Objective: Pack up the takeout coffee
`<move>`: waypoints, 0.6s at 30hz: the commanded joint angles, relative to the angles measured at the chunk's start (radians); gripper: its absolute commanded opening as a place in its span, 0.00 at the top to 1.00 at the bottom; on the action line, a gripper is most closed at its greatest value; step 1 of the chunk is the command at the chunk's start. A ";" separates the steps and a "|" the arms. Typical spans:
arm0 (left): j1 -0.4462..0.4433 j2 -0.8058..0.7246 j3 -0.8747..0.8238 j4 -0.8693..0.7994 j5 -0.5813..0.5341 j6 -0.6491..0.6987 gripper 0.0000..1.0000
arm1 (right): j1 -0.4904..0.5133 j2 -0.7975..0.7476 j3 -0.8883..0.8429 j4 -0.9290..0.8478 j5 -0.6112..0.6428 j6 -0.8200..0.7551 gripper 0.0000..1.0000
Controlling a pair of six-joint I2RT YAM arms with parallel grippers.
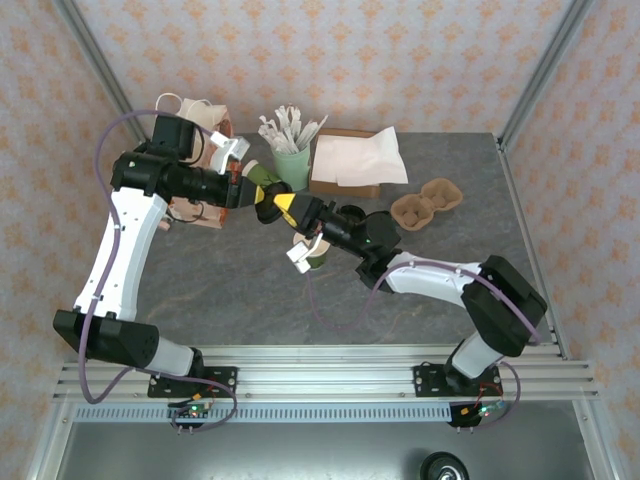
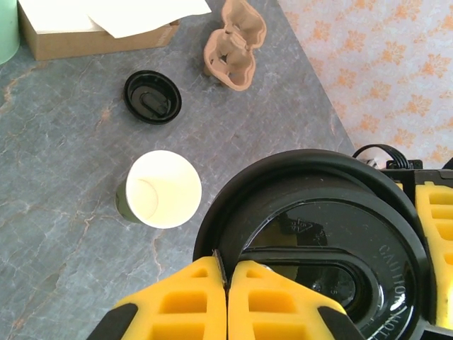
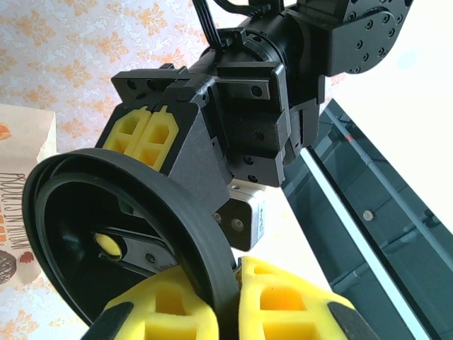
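Observation:
A round black lid (image 2: 318, 241) hangs in the air, pinched from both sides. My left gripper (image 2: 226, 273) is shut on its near rim, and my right gripper (image 3: 237, 273) is shut on the opposite rim (image 3: 120, 212). In the top view the two grippers, left (image 1: 266, 208) and right (image 1: 290, 208), meet over the table's middle. The takeout coffee's dark green cup (image 2: 163, 189) stands upright on the table below and to the right of the lid. It has no lid, and its cream inside shows. In the top view this cup (image 1: 312, 252) is partly under my right wrist.
A second black lid (image 2: 152, 97) lies flat on the table beyond the cup. A brown box with white napkins (image 1: 345, 160), a pale green cup of wrapped sticks (image 1: 290, 160) and a pulp cup carrier (image 1: 425, 205) stand at the back. A paper bag (image 1: 205, 120) sits far left.

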 commanded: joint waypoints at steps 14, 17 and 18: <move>-0.055 -0.122 -0.080 0.170 -0.596 -0.275 1.00 | 0.059 -0.304 0.322 -1.372 0.418 1.265 0.01; -0.164 -0.149 -0.126 0.191 -0.724 -0.362 1.00 | 0.023 -0.300 0.334 -1.492 0.527 1.651 0.01; -0.220 -0.150 -0.135 0.185 -0.795 -0.391 1.00 | -0.011 -0.295 0.334 -1.528 0.548 1.808 0.00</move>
